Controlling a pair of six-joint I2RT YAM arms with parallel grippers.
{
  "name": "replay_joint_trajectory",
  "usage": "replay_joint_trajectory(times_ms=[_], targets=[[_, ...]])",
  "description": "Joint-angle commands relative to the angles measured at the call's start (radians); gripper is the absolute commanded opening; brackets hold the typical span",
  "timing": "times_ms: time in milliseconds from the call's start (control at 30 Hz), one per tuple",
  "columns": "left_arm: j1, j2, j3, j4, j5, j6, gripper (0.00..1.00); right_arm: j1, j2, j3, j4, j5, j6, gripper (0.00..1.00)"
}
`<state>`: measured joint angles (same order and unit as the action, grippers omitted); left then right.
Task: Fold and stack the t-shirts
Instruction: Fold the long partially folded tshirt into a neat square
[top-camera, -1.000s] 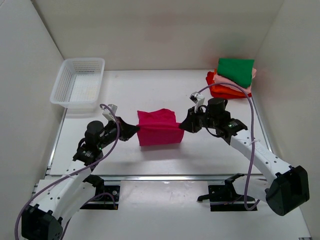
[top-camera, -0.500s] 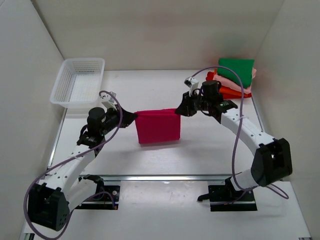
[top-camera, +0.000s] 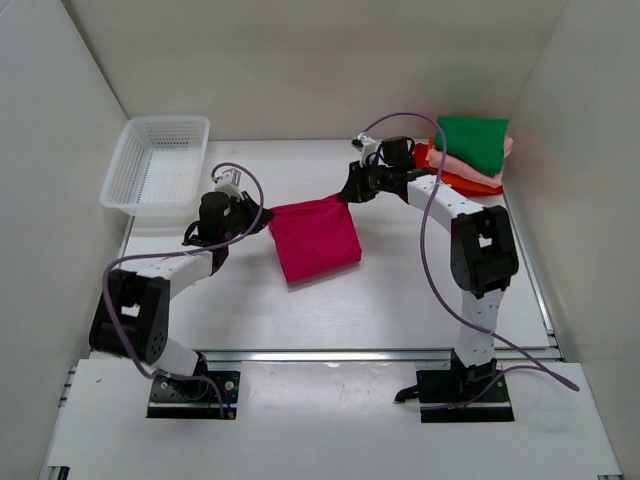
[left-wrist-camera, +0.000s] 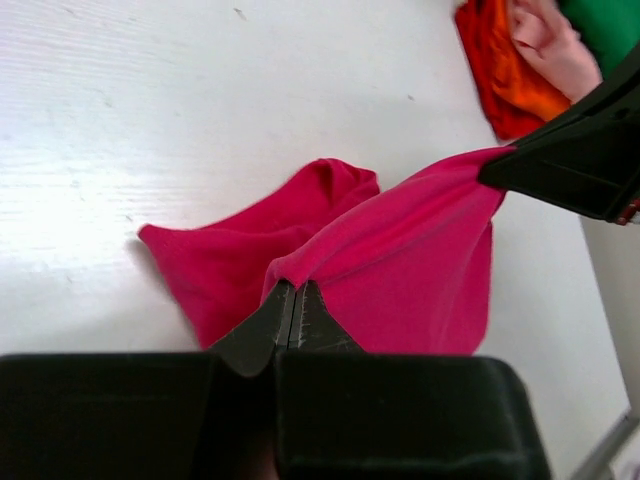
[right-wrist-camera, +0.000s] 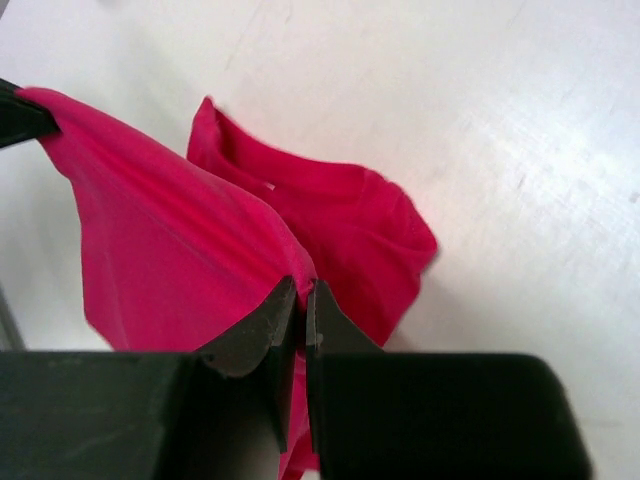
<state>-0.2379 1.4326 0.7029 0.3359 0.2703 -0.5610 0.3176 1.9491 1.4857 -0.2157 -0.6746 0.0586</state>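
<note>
A magenta-pink t-shirt (top-camera: 315, 240) hangs stretched between both grippers above the middle of the table, its lower part draped on the surface. My left gripper (top-camera: 268, 213) is shut on the shirt's left upper corner (left-wrist-camera: 300, 270). My right gripper (top-camera: 345, 195) is shut on its right upper corner (right-wrist-camera: 300, 275). In the left wrist view the right gripper's fingers (left-wrist-camera: 580, 160) pinch the far end of the taut edge. A stack of folded t-shirts (top-camera: 465, 155) sits at the back right, green on top of light pink, orange and red.
A white mesh basket (top-camera: 157, 165) stands at the back left. White walls enclose the table on three sides. The stack's red and orange edges (left-wrist-camera: 500, 70) show at the upper right of the left wrist view.
Both grippers have carried the shirt's top edge away from the arm bases toward the back of the table, and the cloth now trails slanted behind them.
</note>
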Motion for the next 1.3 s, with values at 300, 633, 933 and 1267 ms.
replay_joint_trajectory(times_ms=[300,633,933,1267], targets=[[0.043,0.307,0.178,0.069,-0.204,-0.004,0.0,0.006,0.325,0.349,0.018,-0.008,-0.014,0.0],[0.052,0.457,0.291,-0.072,-0.269,-0.022,0.03,0.089,0.548,0.639,-0.246,0.199,-0.051,0.04],[0.066,0.43,0.287,-0.06,-0.269,-0.047,0.59,0.107,0.524,0.687,-0.326,0.323,-0.102,0.53],[0.086,0.27,0.29,-0.107,-0.171,-0.04,0.58,0.012,0.206,0.357,-0.171,0.226,0.01,0.99]])
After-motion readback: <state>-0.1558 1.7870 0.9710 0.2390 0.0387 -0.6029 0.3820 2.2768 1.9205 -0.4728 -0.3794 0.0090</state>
